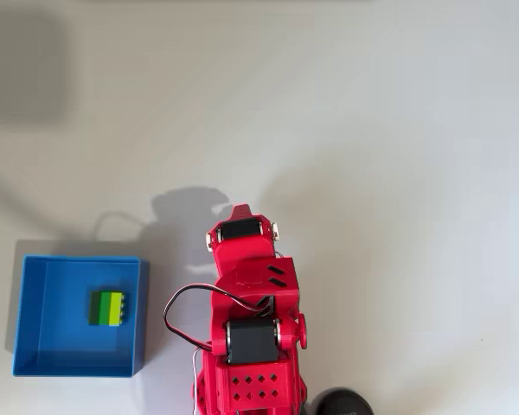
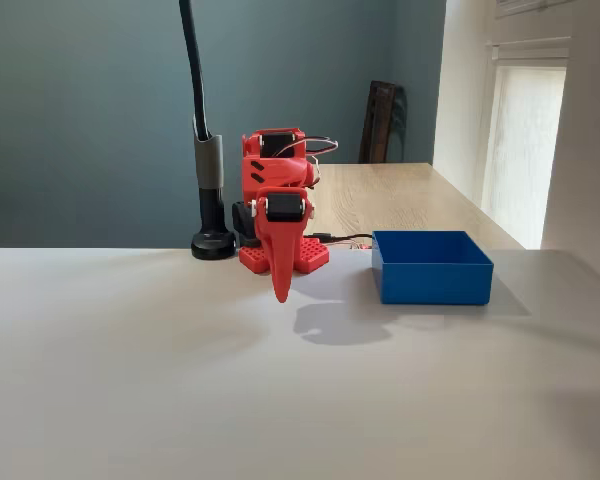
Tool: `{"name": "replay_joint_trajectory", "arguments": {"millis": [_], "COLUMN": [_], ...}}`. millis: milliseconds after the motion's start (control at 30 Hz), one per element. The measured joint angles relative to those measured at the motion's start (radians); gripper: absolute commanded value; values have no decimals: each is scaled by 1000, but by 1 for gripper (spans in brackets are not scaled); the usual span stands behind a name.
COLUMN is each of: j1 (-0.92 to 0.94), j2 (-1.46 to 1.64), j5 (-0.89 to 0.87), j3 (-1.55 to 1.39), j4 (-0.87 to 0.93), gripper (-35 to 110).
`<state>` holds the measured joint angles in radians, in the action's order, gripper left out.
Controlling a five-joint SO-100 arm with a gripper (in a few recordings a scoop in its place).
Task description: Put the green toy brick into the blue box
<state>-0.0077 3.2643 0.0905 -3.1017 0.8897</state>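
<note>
Inside the blue box (image 1: 43, 346), off every wall, lies the green toy brick (image 1: 109, 308); gripper (image 2: 280, 290) closed, empty

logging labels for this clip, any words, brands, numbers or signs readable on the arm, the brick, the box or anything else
None: no readable text stands on anything in either view.
The red arm, the gripper, the green toy brick, the blue box and the black lamp stand carry no visible print.
The dark round object at the overhead view's bottom edge is too cropped to tell.
</note>
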Motion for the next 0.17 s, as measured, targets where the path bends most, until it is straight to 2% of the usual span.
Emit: {"name": "replay_joint_trajectory", "arguments": {"millis": [167], "j1": [0], "j2": [0], "j5": [0], "j3": [0], "j4": [0], "gripper": [0]}}
